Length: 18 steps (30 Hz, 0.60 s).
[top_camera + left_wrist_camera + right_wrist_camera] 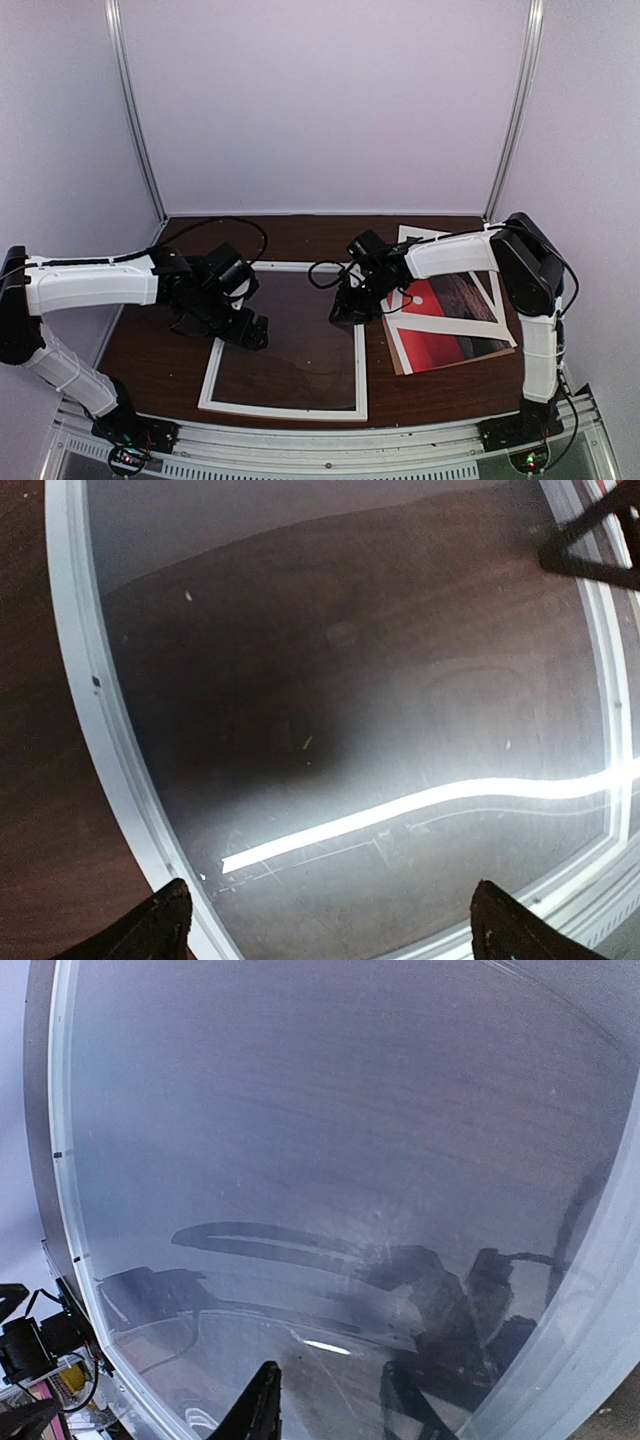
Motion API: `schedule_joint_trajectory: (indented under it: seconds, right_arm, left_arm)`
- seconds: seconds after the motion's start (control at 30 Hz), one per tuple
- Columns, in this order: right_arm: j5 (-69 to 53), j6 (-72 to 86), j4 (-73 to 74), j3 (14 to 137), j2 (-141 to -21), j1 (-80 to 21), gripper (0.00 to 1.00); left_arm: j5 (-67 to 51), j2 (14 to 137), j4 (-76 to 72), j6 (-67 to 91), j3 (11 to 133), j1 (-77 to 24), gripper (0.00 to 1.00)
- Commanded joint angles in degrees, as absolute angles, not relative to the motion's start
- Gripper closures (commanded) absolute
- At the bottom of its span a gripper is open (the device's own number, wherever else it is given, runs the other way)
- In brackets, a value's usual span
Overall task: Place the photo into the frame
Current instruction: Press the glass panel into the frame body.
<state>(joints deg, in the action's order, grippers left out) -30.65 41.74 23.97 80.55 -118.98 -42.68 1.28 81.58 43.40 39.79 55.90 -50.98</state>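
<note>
**A:** Why did both arms sit over the frame (283, 410) rather than the photo (445, 345)?

**B:** My reading was that the frame was being dealt with first. It lay flat in the middle of the table (150, 360) with a clear pane (350, 700) filling its opening. The 2 grippers hung at opposite sides of it, so steadying or lifting it looked likely to me.

**A:** How did the left gripper (240, 328) stand?

**B:** It had its fingers spread wide with nothing between them, low over the frame's left rail. In its wrist view 1 fingertip sat outside the rail and the other over the pane.

**A:** And the right gripper (348, 308)?

**B:** It was at the frame's right rail with its fingers only part-way apart. I could not tell whether they pinched a thin edge or held nothing.

**A:** Where was the photo, then?

**B:** It was on the table just beyond the frame's right rail, lying askew under a white mat (460, 326). It was to the outside of the right gripper, near it but not touching. It was well apart from the left gripper, with the whole frame between them. No part of the photo was in the frame yet.
</note>
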Motion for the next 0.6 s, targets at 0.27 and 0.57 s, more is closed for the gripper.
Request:
schedule_joint_trajectory:
  seconds: [0.27, 0.57]
  right_arm:
    - [-32.0, 40.8, 24.0, 84.1, -121.4, -43.2, 0.65]
    - [-32.2, 41.2, 23.7, 84.1, -121.7, -43.2, 0.65]
  left_arm:
    - [0.0, 93.9, 31.2, 33.6, 64.5, -43.2, 0.02]
    - [-4.0, 102.3, 28.2, 32.5, 68.8, -42.6, 0.02]
